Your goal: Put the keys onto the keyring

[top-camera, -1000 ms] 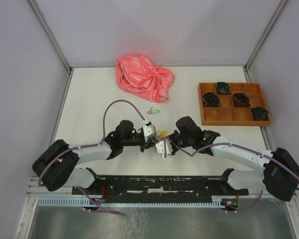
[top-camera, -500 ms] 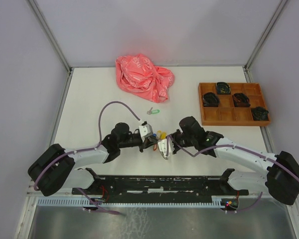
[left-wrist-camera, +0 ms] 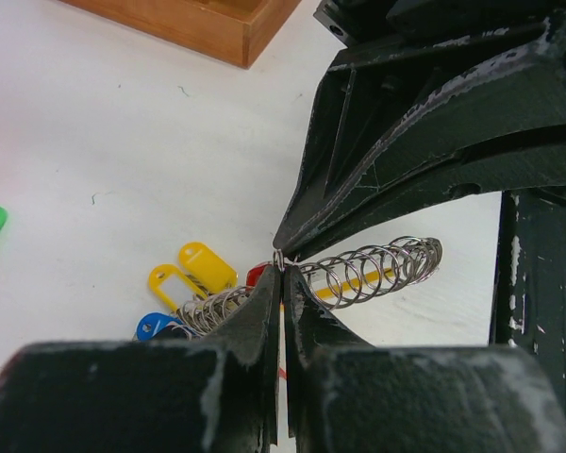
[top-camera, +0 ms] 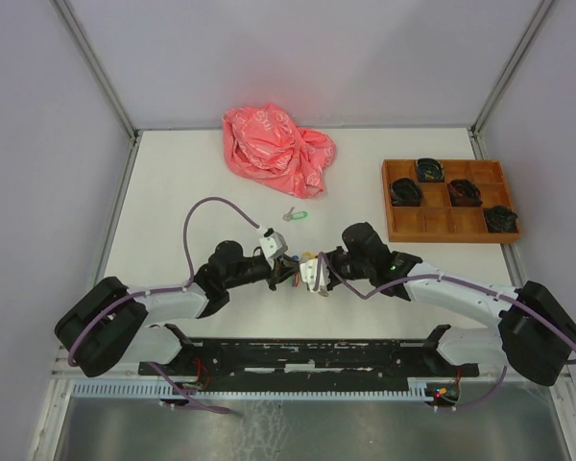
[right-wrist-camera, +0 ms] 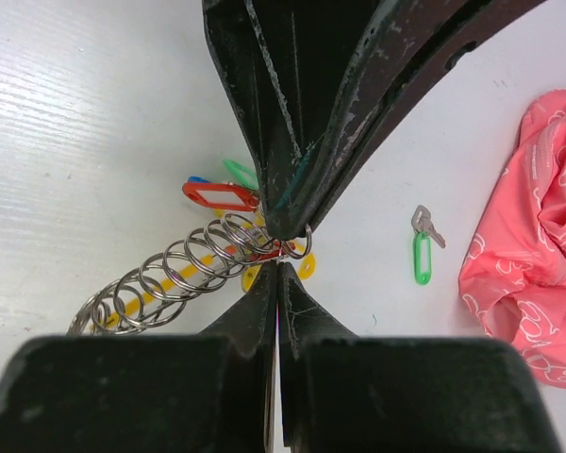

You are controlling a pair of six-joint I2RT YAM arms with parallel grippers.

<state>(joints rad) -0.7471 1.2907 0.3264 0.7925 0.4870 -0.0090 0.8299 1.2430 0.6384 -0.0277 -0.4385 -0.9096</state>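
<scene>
Left claw (left-wrist-camera: 281, 278) and right claw (right-wrist-camera: 278, 269) pinch the keyring (right-wrist-camera: 184, 269) tip to tip above the surface's (top-camera: 173, 192) middle, green key (right-wrist-camera: 422, 243) loose mid-surface, so it may slip out if either pulls.
</scene>
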